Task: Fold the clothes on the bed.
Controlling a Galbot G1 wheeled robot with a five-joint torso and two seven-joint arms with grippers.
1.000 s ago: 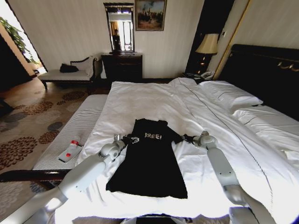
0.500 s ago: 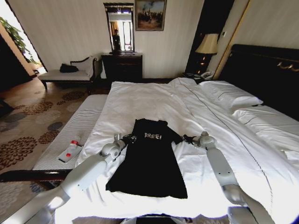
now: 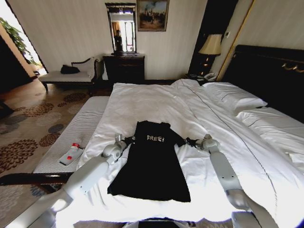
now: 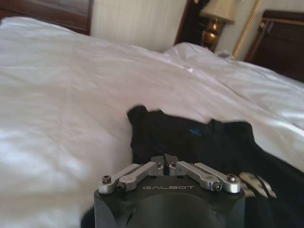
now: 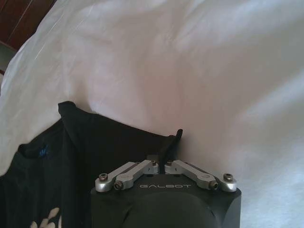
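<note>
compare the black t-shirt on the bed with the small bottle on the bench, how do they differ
The T-shirt is black soft cloth spread flat on the white bed; the bottle is white, rigid, red-capped, lying on the striped bench. The T-shirt is far larger than the bottle. The left tool and right tool are shut on the T-shirt's sleeves, while the bottle lies untouched. Both bear markings: white lettering on the T-shirt, red on the bottle.

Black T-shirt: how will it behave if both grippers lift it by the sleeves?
The black T-shirt lies limp and flat on the bed, so it would probably sag between the left gripper and right gripper. Thin fabric suggests it is light. Both grippers look shut on its sleeves, and the smooth sheet likely lets it slide.
</note>
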